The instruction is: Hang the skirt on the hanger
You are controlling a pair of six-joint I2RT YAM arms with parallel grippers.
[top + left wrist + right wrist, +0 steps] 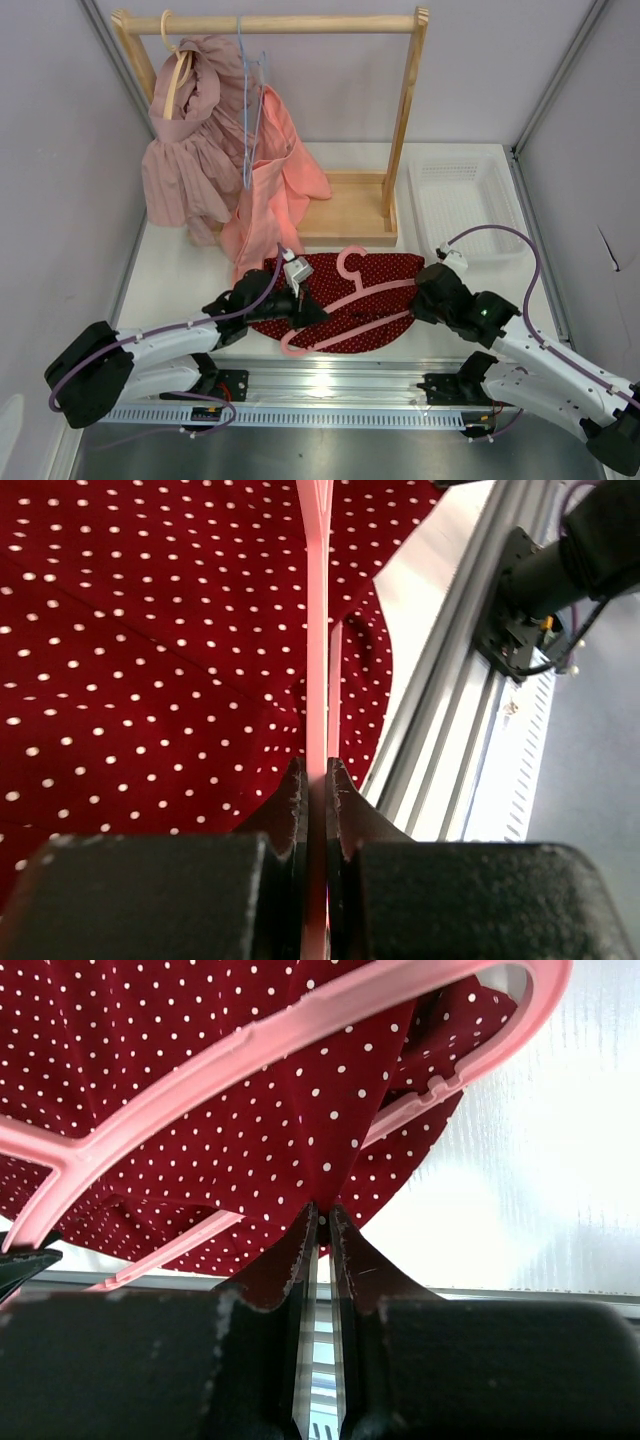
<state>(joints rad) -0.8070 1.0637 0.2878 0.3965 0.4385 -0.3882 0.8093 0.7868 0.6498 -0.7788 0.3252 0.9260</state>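
Left gripper (318, 778) clamped on hanger (318, 630) bar, right gripper (322, 1215) pinching skirt (200, 1110) edge, hanger held up over table (170, 278), near the front edge.

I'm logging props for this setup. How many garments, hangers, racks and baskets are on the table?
Garments: 3 (polka-dot skirt, mauve ruffled garment, salmon-pink garment)
Hangers: 3 (pink plastic hanger, pale blue wire hanger, wooden hanger)
Wooden clothes rack: 1
White plastic basket: 1
Total: 8
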